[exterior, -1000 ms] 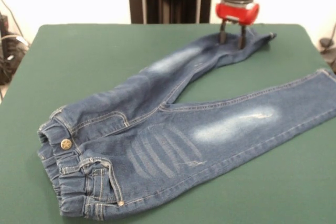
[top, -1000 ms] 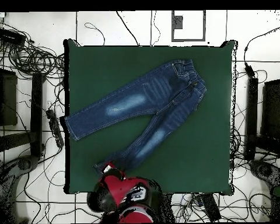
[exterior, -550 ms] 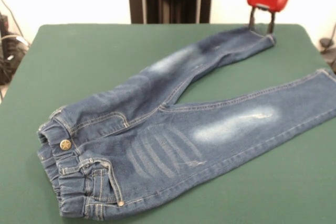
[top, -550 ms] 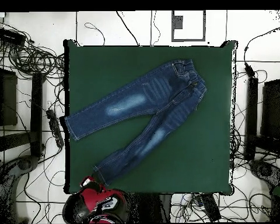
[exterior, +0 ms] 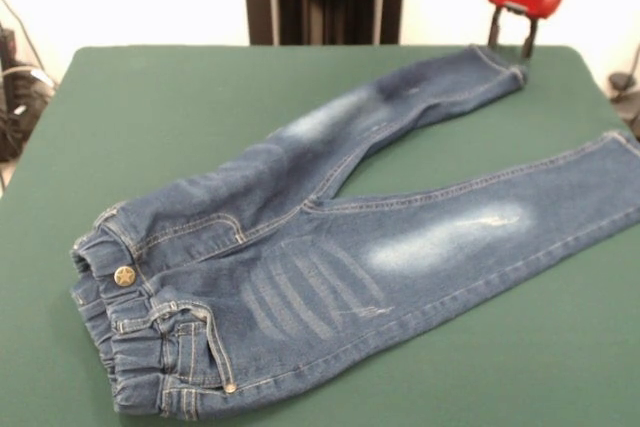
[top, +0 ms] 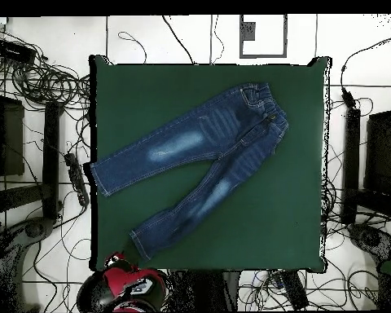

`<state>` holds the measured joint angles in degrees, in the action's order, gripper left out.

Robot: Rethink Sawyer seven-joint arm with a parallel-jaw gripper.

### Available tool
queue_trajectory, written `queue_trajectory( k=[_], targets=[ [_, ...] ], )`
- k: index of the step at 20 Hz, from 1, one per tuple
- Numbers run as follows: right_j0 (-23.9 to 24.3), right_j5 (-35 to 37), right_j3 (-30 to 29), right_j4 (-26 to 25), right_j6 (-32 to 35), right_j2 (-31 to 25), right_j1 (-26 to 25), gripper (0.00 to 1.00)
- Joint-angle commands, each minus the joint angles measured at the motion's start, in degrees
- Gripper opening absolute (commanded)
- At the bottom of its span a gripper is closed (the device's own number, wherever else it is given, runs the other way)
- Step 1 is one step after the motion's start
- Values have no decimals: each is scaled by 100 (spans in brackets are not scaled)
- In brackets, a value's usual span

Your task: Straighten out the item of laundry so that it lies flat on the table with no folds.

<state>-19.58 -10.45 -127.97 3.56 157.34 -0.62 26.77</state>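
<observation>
Jeans (exterior: 330, 247) flat on table (exterior: 180, 97) (jaws parted, clear of hem).

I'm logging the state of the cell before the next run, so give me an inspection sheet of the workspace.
Surface: green table, no wrinkles seen.
Job's things: jeans spread out, both legs extended and splayed, waistband bunched by its elastic; one hem reaches the table's edge.
Clutter: nothing seen on the table.
Grippers: pincer open, empty, above the table's corner beside the other hem.
Cables: tangled on the floor around the table.
Surroundings: black stands beside the table.
</observation>
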Motion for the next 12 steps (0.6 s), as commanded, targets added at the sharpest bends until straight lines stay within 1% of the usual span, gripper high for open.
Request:
queue_trajectory(
  k=[1,2,3,4,7,8,9,12],
  targets=[
    [-175,996,1251,841,461,-78,-587,100],
    [-235,1091,1342,895,423,41,-527,100],
    [-140,1207,1358,874,404,-16,-436,100],
    [-244,1264,1429,926,397,144,-357,100],
    [-183,1249,1599,943,445,114,-250,100],
    [-169,1375,1676,920,405,117,-216,100],
    [-260,1446,1771,955,422,239,-185,100],
    [-205,1622,1916,955,484,201,-71,100]
  ],
)
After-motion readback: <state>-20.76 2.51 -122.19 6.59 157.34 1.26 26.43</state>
